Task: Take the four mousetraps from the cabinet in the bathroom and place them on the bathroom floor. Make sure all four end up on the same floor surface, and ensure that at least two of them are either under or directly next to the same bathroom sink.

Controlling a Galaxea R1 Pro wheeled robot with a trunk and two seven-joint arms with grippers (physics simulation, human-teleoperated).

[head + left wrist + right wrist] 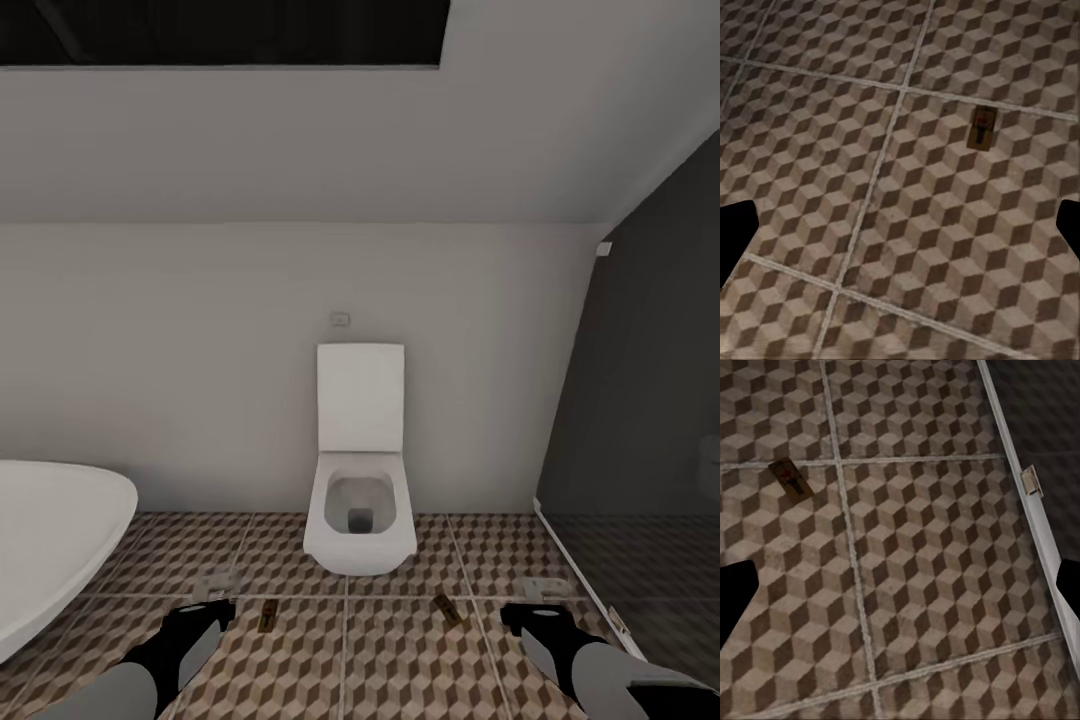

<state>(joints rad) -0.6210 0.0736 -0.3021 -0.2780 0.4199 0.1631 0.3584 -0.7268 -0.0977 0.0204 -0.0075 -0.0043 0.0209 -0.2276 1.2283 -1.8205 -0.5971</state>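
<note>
We face the toilet (360, 480) with the bathtub (50, 540) at our left and a dark glass partition (640, 420) at our right. Two mousetraps lie flat on the tiled floor (400, 660) in front of the toilet: one (267, 614) nearer our left gripper (205, 612), the other (448, 609) nearer our right gripper (535, 612). The left wrist view shows the first trap (982, 128) beside a grout line; the right wrist view shows the second (790, 479) just under a grout line. Both grippers hang above the floor with fingers spread wide, holding nothing.

Judged progress: two of four traps are down on the tiles. The rest, plus the placement by the sink, appear outstanding; sink and cabinet are out of frame here.
</note>
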